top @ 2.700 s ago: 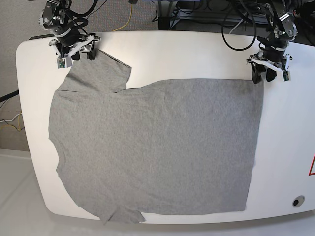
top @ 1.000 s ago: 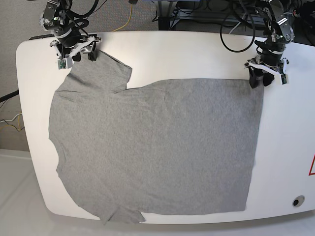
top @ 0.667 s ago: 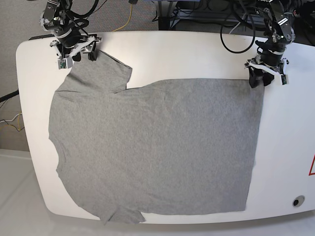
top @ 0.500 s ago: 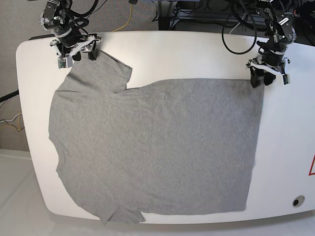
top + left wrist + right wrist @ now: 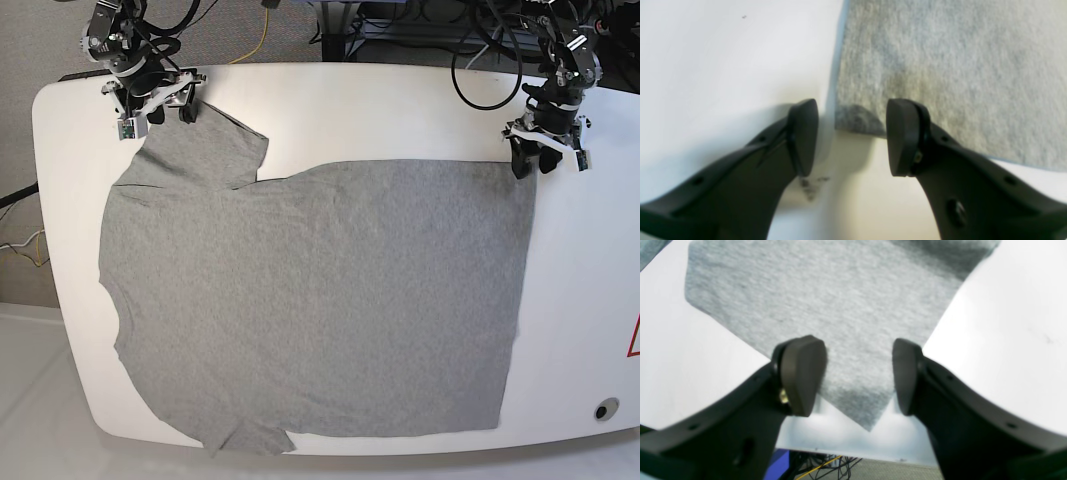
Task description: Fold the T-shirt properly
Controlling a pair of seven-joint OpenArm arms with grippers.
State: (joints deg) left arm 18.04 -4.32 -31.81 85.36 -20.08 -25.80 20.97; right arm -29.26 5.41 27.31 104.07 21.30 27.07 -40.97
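The grey T-shirt (image 5: pixel 320 300) lies spread flat on the white table (image 5: pixel 380 110), sleeves to the left and hem to the right. My left gripper (image 5: pixel 532 163) is at the hem's far right corner. In the left wrist view it (image 5: pixel 851 136) stands open, one finger on the bare table and one over the cloth, with the shirt corner (image 5: pixel 857 118) in the gap. My right gripper (image 5: pixel 168 112) is at the far sleeve's tip. In the right wrist view it (image 5: pixel 853 376) is open, its fingers straddling the pointed sleeve corner (image 5: pixel 853 396) without clamping it.
The table's far edge runs just behind both grippers, with cables (image 5: pixel 480 60) and floor beyond. A small round hole (image 5: pixel 604 409) sits at the table's near right corner, and a red mark (image 5: pixel 634 340) at the right edge.
My left gripper has shifted slightly to the right at the hem corner. The right gripper and the shirt have not moved.
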